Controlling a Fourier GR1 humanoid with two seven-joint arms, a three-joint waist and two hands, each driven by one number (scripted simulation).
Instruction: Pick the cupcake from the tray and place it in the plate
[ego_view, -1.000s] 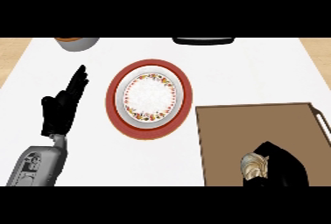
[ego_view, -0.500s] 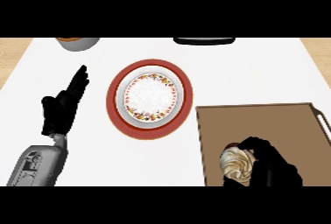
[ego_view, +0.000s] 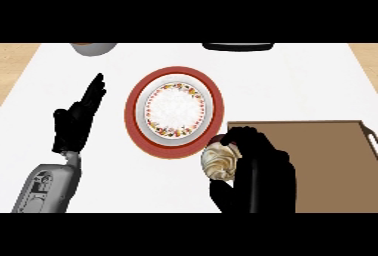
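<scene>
Plate (ego_view: 139, 111): round, red-rimmed, with a white centre ringed by a speckled floral band; it is laid on the white surface (ego_view: 295, 85) left of the middle. Nothing is seen lying in it.

Tray (ego_view: 325, 135): brown, rectangular, with a raised rim and a handle cut at its right edge; it is set on the surface to the right of the plate, its left end just beside the plate's rim. The visible part of its floor is bare; the lower left part is hidden by the right hand.

Cupcake (ego_view: 220, 162): pale cream, swirled. It is held at the tray's left edge, just below and right of the plate's lower rim, overlapping the edge of the red rim. Its swirled face is turned toward the view's left; a long axis cannot be told.

Right hand (ego_view: 258, 170): black, with its fingers (ego_view: 240, 136) curled round the cupcake and clasping it.

Left hand (ego_view: 74, 125): black, shown on the left of the plate, fingers straight and released, pointing up; nothing is held.

Grey bowl (ego_view: 94, 48): partly shown at the top left edge; contents cannot be told.

Dark object (ego_view: 238, 46): partly shown at the top edge.
</scene>
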